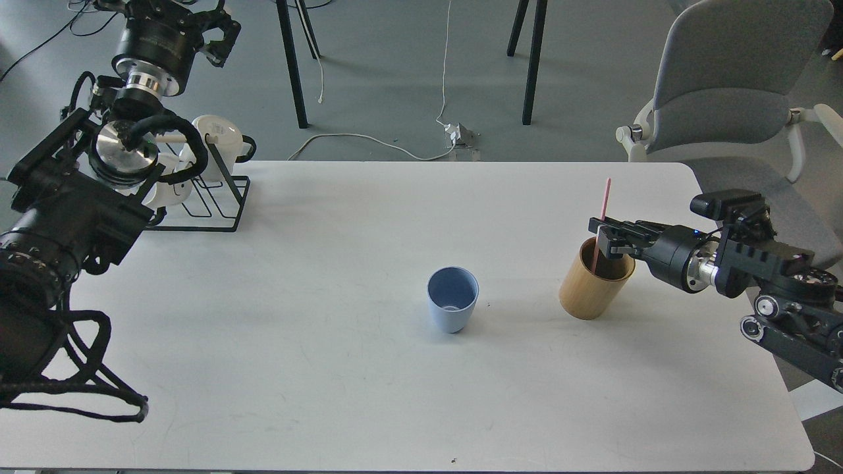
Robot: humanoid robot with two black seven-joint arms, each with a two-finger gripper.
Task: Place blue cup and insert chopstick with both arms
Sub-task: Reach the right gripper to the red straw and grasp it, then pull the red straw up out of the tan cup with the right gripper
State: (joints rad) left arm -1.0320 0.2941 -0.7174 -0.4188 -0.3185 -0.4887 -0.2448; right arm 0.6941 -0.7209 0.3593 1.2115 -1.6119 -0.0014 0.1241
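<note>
The blue cup [452,299] stands upright and empty near the middle of the white table [329,368]. To its right stands a tan bamboo cylinder [593,286] with the pink chopstick [604,201] leaning inside it and sticking out above the rim. My right gripper [602,239] reaches in from the right, just over the cylinder's rim, with its tip at the chopstick's middle. I cannot tell whether its fingers press on the stick. My left gripper [220,36] is raised far at the back left, above the mug rack, dark and empty-looking.
A black wire rack [220,201] with white mugs [217,141] stands at the table's back left corner, under my left arm. A grey chair [724,99] stands behind the table's right end. Cables and black legs are on the floor behind.
</note>
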